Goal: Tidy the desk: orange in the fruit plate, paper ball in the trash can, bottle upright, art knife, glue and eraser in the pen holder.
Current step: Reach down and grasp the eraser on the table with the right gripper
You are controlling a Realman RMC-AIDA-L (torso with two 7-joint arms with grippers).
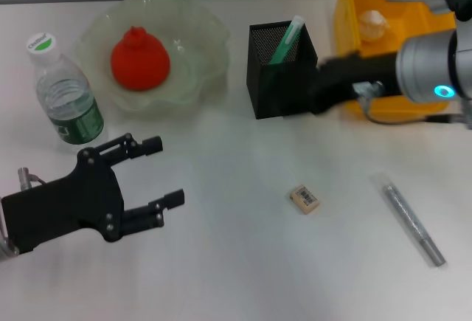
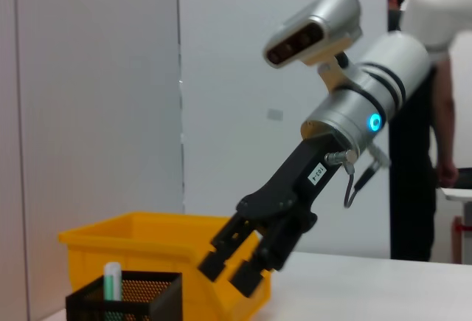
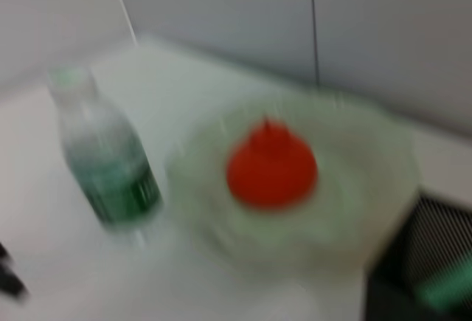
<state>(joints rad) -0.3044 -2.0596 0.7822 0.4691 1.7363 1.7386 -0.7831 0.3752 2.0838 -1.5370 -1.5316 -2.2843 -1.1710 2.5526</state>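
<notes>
We are seeing the orange (image 1: 140,58) sitting in the fruit plate (image 1: 198,37), the bottle (image 1: 65,94) upright beside it; the eraser (image 1: 304,198) is lying loose on the desk (image 1: 236,262); our right gripper (image 2: 237,263), fingers apart, is hovering just beside the pen holder (image 1: 284,85); our left gripper (image 1: 161,173), fingers spread, is idling low.

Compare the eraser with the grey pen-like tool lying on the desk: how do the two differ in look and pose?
The eraser is a short beige block with a barcode wrapper; the grey tool is a long, thin metallic stick. The eraser sits near the desk's middle, while the grey tool lies diagonally farther toward the robot's right. Both lie flat on the white desk, outside the pen holder, touched by neither gripper.
</notes>
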